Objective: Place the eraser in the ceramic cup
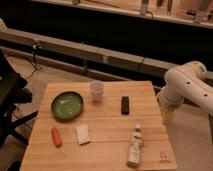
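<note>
Beside the right edge of the table [105,150] hung the gripper [168,116], state not discernible; the eraser [125,105] lay inward from it, long axis front-to-back, the ceramic cup [96,91] near beyond

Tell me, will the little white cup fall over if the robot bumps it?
Probably it could tip: the ceramic cup stands upright, narrower at its base than its rim. It looks stiff, likely breakable if it fell off the table. The tool is off by the table's right edge, away from it.
</note>
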